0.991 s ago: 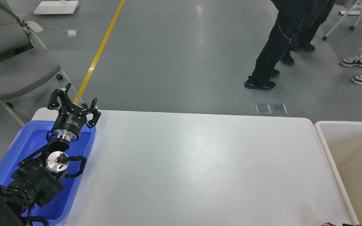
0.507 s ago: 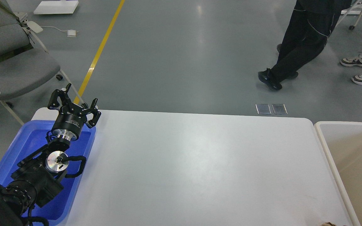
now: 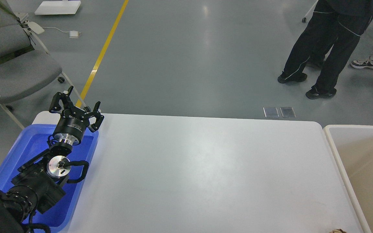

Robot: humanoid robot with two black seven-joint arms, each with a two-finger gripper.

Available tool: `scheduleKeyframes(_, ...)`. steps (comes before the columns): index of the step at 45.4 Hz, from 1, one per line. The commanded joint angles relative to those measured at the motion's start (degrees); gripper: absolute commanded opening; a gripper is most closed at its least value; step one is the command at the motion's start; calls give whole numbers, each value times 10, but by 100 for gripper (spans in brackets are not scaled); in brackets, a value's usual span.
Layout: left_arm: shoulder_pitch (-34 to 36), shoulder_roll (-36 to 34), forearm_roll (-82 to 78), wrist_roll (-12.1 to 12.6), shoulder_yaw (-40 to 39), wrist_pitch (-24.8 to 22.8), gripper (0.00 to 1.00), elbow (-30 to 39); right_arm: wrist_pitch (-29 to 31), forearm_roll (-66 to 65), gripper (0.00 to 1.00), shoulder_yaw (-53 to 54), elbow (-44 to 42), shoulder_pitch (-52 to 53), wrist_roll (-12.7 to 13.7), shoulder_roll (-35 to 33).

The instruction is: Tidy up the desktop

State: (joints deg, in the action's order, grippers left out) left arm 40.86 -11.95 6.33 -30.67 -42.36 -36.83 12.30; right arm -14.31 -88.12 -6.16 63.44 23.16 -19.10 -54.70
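Note:
The desktop [image 3: 206, 174] is a large smooth white tabletop with rounded corners and fills the middle of the head view. Nothing lies on its visible surface except a small brownish scrap [image 3: 337, 231] at the bottom right edge. My left gripper [image 3: 76, 102] is open and empty, held above the far end of the blue plastic tray [image 3: 28, 152] at the desktop's left. Its fingers [image 3: 57, 100] are spread apart. My right gripper is out of view.
A beige-white tub [image 3: 361, 168] stands off the desktop's right end. A grey office chair [image 3: 15, 64] stands at the far left. People's legs [image 3: 322, 55] are on the grey floor beyond the desktop at the far right. A yellow floor line [image 3: 104, 51] runs away.
The person in black trousers has walked to the right across the floor. My left arm and gripper have not moved.

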Motion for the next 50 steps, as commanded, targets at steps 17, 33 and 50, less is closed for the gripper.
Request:
scheduleKeyframes(17, 0, 0, 0, 0, 0, 0, 100, 0, -4, 7, 0, -16, 4, 21, -1, -11)
scheduleKeyframes(33, 0, 0, 0, 0, 0, 0, 100, 0, 97, 34, 0, -9, 170, 136, 5, -160)
scheduleKeyframes(50, 0, 0, 0, 0, 0, 0, 100, 0, 250, 45, 0, -2, 249, 302, -1, -269)
